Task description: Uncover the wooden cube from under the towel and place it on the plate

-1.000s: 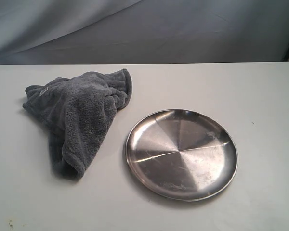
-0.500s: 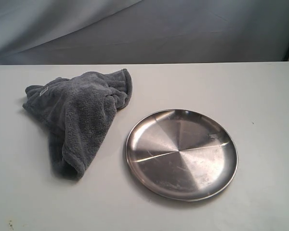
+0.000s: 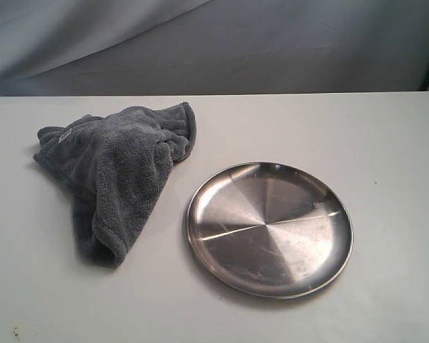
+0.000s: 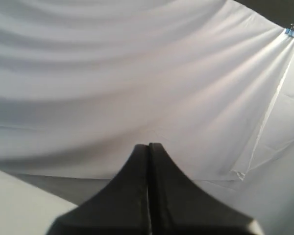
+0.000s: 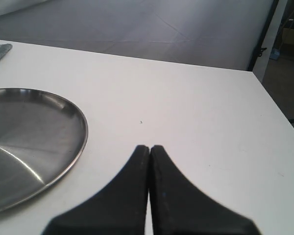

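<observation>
A dark grey fluffy towel (image 3: 118,168) lies bunched on the left of the white table, its small white label at the far left corner. The wooden cube is hidden; I see none of it. The round silver plate (image 3: 269,227) sits empty to the right of the towel, and its rim (image 5: 63,166) also shows in the right wrist view. Neither arm appears in the exterior view. My left gripper (image 4: 148,146) is shut with nothing in it, facing the white backdrop cloth. My right gripper (image 5: 150,147) is shut and empty, low over the table beside the plate.
The white table (image 3: 386,143) ends at a far edge against a grey-white draped backdrop (image 3: 214,43). The table's right edge (image 5: 279,117) shows in the right wrist view, with a dark stand post (image 5: 264,34) beyond it.
</observation>
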You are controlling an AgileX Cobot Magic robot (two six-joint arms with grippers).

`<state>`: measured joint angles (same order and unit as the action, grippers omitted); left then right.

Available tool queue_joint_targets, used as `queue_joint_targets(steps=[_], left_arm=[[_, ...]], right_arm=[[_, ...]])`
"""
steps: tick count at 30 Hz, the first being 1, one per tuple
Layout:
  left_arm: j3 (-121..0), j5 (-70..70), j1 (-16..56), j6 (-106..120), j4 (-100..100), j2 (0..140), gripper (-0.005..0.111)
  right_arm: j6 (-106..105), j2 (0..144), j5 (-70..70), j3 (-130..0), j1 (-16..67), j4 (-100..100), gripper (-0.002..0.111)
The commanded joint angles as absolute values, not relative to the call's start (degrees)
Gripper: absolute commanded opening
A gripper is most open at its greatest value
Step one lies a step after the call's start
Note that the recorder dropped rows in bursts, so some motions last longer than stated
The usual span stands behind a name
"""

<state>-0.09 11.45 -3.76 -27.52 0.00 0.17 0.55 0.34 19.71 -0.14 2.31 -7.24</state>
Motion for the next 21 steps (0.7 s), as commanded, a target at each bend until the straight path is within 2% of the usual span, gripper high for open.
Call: queue_joint_targets(steps=[1,5,11,21], left_arm=[[0.00,18.98,-3.69,-37.11,12.39,0.00,0.000],[-1.16,20.82,-3.69,-47.57,24.31,1.85,0.000],[-6.04,22.35,-3.69,-49.59,29.20,12.90,0.000],[-15.83,28.99,-3.69,-52.57,46.35,40.68,0.000]], right_arm=[[0.43,0.00,19.63,0.00,1.80,-7.47,0.000],[0.43,0.00,19.63,0.00,1.80,-7.47,0.000],[0.43,0.00,19.63,0.00,1.80,-7.47,0.000],[0.43,0.00,19.63,0.00,1.80,-7.47,0.000]])
